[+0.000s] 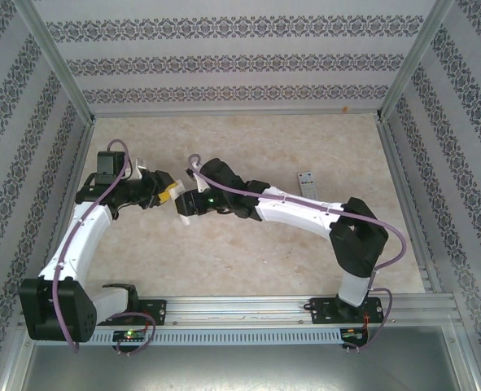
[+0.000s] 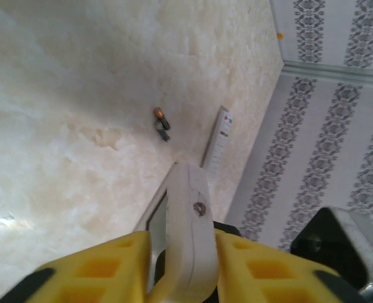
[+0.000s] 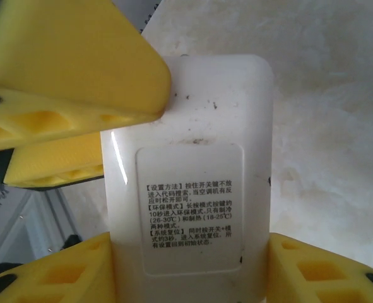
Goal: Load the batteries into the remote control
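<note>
The batteries lie close together on the table, well ahead of the left gripper, with the slim remote control near them, untouched. Both pairs of jaws are clamped on a wider white remote, the left across its thickness and the right gripper across its width. An uneven pull between the arms could twist it loose and drop it, and with both grippers busy nothing can fetch the batteries.
</note>
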`<action>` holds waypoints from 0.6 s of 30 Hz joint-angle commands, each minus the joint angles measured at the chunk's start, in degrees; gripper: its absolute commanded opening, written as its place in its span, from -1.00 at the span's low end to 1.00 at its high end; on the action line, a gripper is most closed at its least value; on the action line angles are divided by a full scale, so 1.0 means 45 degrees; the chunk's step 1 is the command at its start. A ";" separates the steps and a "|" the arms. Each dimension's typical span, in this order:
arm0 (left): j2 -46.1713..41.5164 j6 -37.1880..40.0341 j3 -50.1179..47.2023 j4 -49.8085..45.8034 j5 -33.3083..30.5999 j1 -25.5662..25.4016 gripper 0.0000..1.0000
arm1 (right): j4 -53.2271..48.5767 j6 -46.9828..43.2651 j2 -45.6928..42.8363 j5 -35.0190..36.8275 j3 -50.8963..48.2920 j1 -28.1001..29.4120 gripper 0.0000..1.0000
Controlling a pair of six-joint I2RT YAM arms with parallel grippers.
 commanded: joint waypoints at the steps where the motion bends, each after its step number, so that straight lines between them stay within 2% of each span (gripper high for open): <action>1: 0.0125 0.0449 -0.0087 -0.0246 0.0649 -0.0010 -0.55 | 0.0570 0.1163 0.0461 -0.0784 0.0504 -0.0027 0.00; 6: 0.0500 0.1780 0.0326 -0.1781 0.0204 -0.0097 -0.56 | 0.0760 0.1239 0.0590 -0.1052 0.0695 0.0012 -0.01; 8: 0.0728 0.2298 0.0659 -0.2486 -0.0163 -0.0213 -0.31 | 0.0774 0.1216 0.0578 -0.1186 0.0772 0.0012 -0.01; 12: 0.1057 0.2646 0.0991 -0.2806 -0.0482 -0.0379 -0.24 | 0.0821 0.1223 0.0530 -0.1234 0.0798 0.0012 -0.01; 13: 0.1105 0.2703 0.1050 -0.2874 -0.0580 -0.0428 -0.31 | 0.0871 0.1218 0.0529 -0.1215 0.0807 0.0012 -0.01; 17: 0.1204 0.2853 0.1406 -0.3354 -0.1181 -0.0645 -0.90 | 0.0875 0.1294 0.0720 -0.1369 0.1006 -0.0046 0.02; 18: 0.1176 0.2904 0.1515 -0.3515 -0.1303 -0.0673 -1.00 | 0.0860 0.1265 0.0756 -0.1466 0.1077 -0.0046 0.06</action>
